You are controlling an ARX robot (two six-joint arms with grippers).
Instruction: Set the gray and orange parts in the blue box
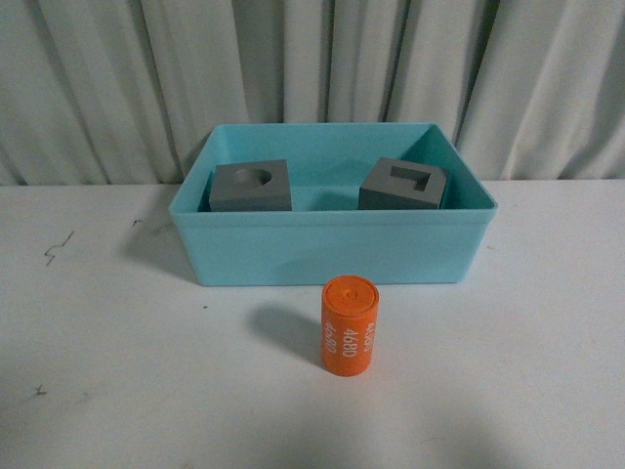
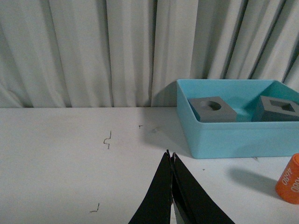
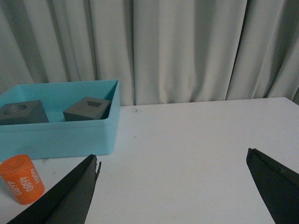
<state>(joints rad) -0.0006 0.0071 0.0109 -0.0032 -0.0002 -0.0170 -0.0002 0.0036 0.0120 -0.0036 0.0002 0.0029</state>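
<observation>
Starting at the right gripper [image 3: 173,157]: spread wide, black fingers [image 3: 70,196] far apart, nothing held, out over the white table [image 1: 107,371]. Turning to the left gripper [image 2: 171,155]: pinched narrow, tips touching, holding nothing, likewise over the table. Moving outward, in the front view, to the orange cylinder [image 1: 349,325]: upright on the table, printed "4680" in white, at 6 o'clock of the blue box [image 1: 332,249], near its front wall but apart from it. Looking inside the box: gray cube with round recess [image 1: 251,186] toward 9 o'clock, gray cube with square recess [image 1: 402,186] toward 3 o'clock, slightly turned, well apart from each other. Closing off 12 o'clock, pale pleated curtain [image 1: 312,59].
</observation>
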